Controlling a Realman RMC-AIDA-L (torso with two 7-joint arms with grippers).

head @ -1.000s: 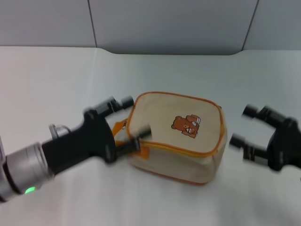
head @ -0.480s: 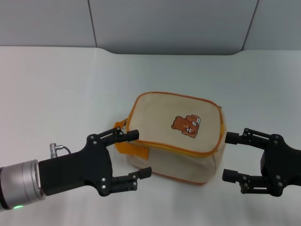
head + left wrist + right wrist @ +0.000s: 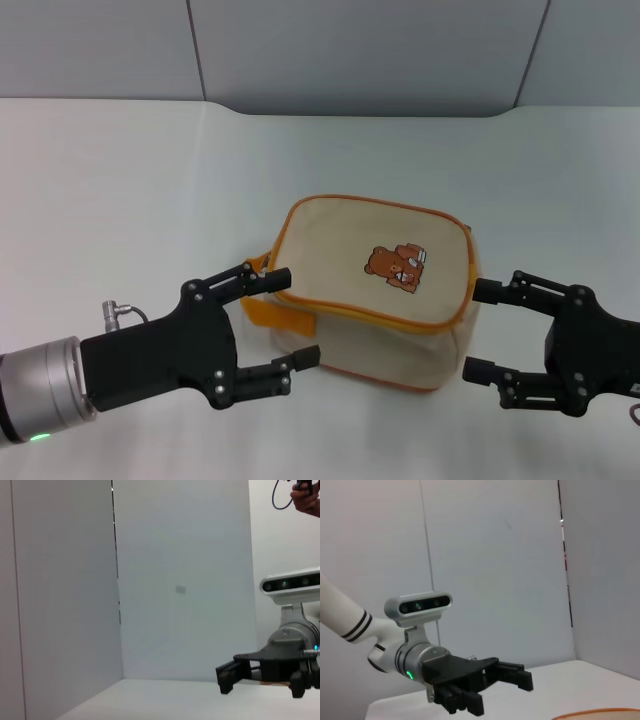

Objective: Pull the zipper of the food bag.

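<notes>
the tabletop under me is plain, matte white, bare to its far edge, where it meets grey wall panels split by thin dark seams; my wrist views show the same flat grey walls rising behind each arm. the food bag sits near the middle of the tabletop, between my 2 arms: a small boxy thing of beige canvas with rounded corners, a brown cartoon bear patch on its top panel, and an orange strap handle hanging at the side facing my left arm. the zipper runs as a narrow orange line around the top panel's edge; i cannot make out its pull tab. my left gripper is black, angular and hard-looking on a silver cuff, and its fingers are spread wide, holding nothing, 1 beside the bag's upper corner by the strap and the other low by the bag's front side; whether they touch the fabric i cannot tell. my right gripper sits just beside the bag's opposite end, its 2 black fingers also spread wide and empty, tips close to the canvas. in the right wrist view the left gripper shows farther off, and in the left wrist view the right gripper does likewise.
</notes>
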